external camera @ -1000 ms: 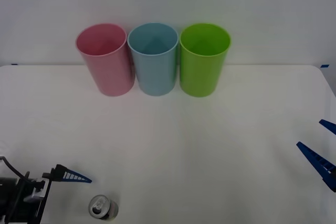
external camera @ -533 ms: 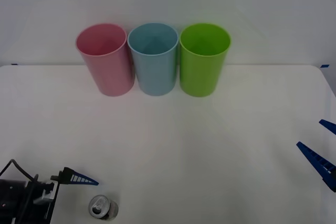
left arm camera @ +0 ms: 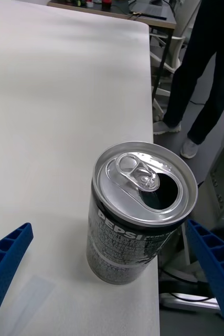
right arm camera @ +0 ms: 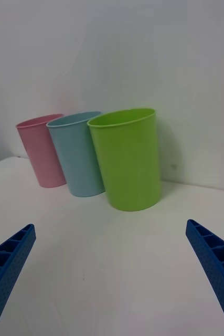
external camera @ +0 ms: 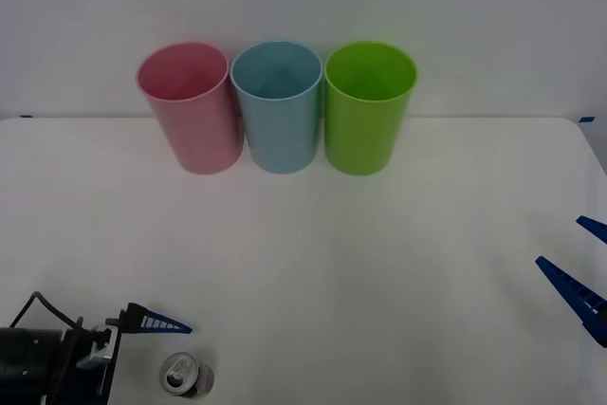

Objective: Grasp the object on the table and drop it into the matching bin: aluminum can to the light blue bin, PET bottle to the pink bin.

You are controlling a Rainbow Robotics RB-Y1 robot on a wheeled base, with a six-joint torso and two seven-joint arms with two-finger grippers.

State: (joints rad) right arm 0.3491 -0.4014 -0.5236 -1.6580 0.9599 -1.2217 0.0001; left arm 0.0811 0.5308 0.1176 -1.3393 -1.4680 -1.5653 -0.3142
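Down at the table's [external camera: 313, 263] seven o'clock corner, the left gripper [external camera: 142, 358] hovered with its blue ribbed fingers [external camera: 156, 323] spread apart, holding nothing. Just beside it, toward five o'clock of the visible fingertip, the aluminum can [external camera: 186, 375] stood upright at the near edge of the white tabletop, its silver pull-tab top up and already opened. From the left wrist camera the can [left arm camera: 141, 210] sat between the two open fingers [left arm camera: 7, 257], touching neither, right at the table's edge. Well away at twelve o'clock, three bins stood in a tight row against the wall: the pink bin [external camera: 190, 106], then the light blue bin [external camera: 277, 104] touching or nearly touching it, then a lime green bin [external camera: 368, 106]. At three o'clock, the right gripper [external camera: 580, 272] hovered above the table's edge, jaws apart and empty, its fingers [right arm camera: 216, 262] aimed at the bins.
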